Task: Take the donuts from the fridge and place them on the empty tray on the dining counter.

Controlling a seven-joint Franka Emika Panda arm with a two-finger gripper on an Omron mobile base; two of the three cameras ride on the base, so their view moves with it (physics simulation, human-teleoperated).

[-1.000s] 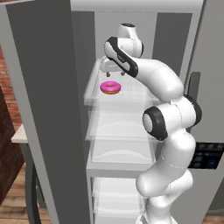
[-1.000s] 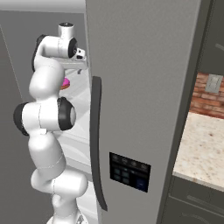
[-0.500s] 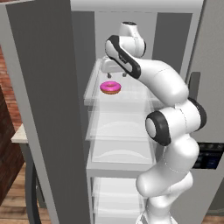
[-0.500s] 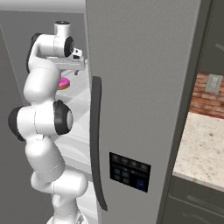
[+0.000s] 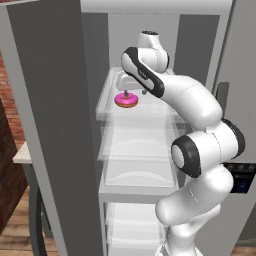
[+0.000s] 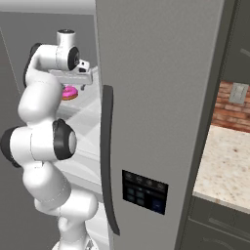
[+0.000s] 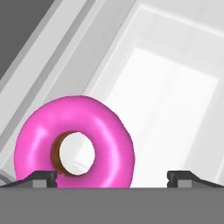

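The pink donut lies flat, hole up, on the fridge's upper shelf, upper centre of frame; the wide-open gripper has dropped closer over it.

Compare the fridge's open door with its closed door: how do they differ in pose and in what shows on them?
The open door is swung out at the left, baring the shelves and the pink donut beneath the open gripper; the closed door stands flat. The closed door carries a long dark handle and a dark control panel; the open door's shown face is plain. Both are tall and grey.
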